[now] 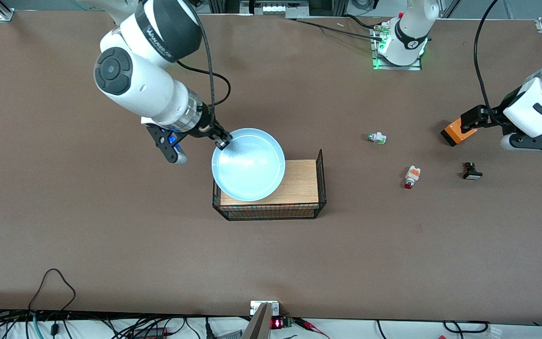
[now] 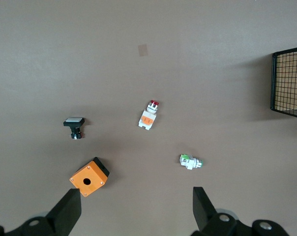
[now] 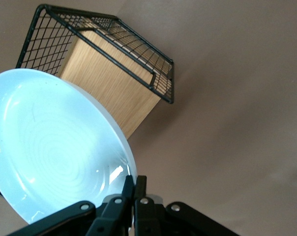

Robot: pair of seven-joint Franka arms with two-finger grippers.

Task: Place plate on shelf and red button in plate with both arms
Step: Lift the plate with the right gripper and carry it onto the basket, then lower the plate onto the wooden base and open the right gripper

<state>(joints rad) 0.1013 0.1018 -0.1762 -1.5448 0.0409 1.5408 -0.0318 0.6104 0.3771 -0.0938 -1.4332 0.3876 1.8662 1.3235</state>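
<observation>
The rigid, likely breakable plate (image 1: 248,165) is clamped at its rim by the right gripper (image 1: 223,141) over the basket (image 1: 320,181); the left gripper (image 2: 138,209), spread wide, waits above the table by the orange box

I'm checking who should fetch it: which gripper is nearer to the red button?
Left. The left gripper hangs open over the table by the orange box, with the red button close by. The right gripper is at the basket, clamped on the plate.

Brown table (image 1: 111,245) bearing wire basket (image 1: 271,212), red button (image 1: 411,176), green-tipped part (image 1: 376,138), black part (image 1: 471,171), orange box (image 1: 458,133)
</observation>
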